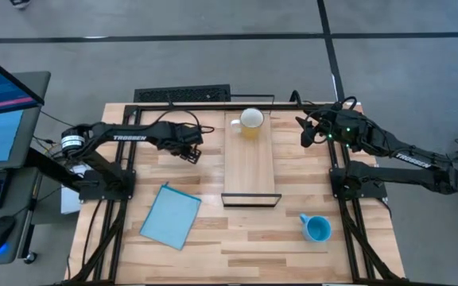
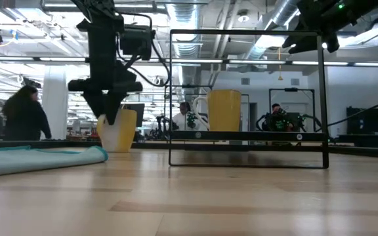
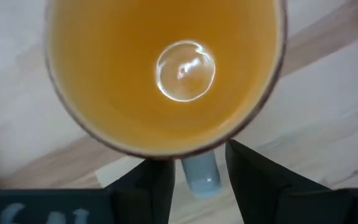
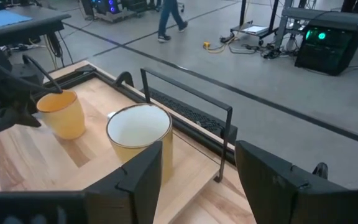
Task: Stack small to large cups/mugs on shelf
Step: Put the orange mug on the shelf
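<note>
Open jaws of the left gripper (image 3: pixel 197 171) straddle the orange mug's (image 3: pixel 166 68) handle left of the shelf (image 1: pixel 249 171); right gripper (image 4: pixel 197 177), also spread, hovers right of it.

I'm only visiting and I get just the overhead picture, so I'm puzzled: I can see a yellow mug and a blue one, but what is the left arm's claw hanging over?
Observer: An orange mug. The low view shows it standing on the table under the left gripper.
Operator: Has the claw grabbed it?
Observer: It doesn't look clamped. In the left wrist view the fingers sit either side of the mug's pale handle.
Operator: And the right claw?
Observer: Its wrist view shows the right gripper open and empty.
</note>
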Robot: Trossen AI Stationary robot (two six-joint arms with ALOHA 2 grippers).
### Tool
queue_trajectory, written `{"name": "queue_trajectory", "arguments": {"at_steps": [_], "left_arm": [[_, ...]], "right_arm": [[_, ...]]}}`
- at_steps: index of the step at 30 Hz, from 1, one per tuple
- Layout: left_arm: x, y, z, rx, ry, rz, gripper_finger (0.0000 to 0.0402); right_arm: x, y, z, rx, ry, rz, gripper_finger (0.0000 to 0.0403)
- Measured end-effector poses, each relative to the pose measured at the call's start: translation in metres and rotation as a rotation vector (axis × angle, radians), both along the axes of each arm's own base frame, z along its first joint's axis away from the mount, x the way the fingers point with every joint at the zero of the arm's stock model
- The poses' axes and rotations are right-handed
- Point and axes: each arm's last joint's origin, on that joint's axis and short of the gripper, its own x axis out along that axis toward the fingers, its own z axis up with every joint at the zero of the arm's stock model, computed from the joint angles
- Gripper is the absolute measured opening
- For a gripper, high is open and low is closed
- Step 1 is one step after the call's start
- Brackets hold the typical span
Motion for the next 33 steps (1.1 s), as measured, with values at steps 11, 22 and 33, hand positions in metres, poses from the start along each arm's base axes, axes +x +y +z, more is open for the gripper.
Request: {"name": "queue_trajectory", "arguments": {"at_steps": [11,22,33], "left_arm": [[-0.001,0.002,0.001,0.012,0.011,0.005,0.0117],[-0.001,0.003,0.001,0.030,0.036,-0.054,0.0048],[0.002,-0.008,0.005,0.000,0.010,-0.155,0.0048]], "right_arm": [[0.000,0.000,0.000,0.000,0.003,0.000,0.0221],[0.000,0.000,0.000,-0.001,0.006,-0.002,0.0221],[0.000,0.000,-0.001,0.000,0.009,-0.002,0.0221]]}}
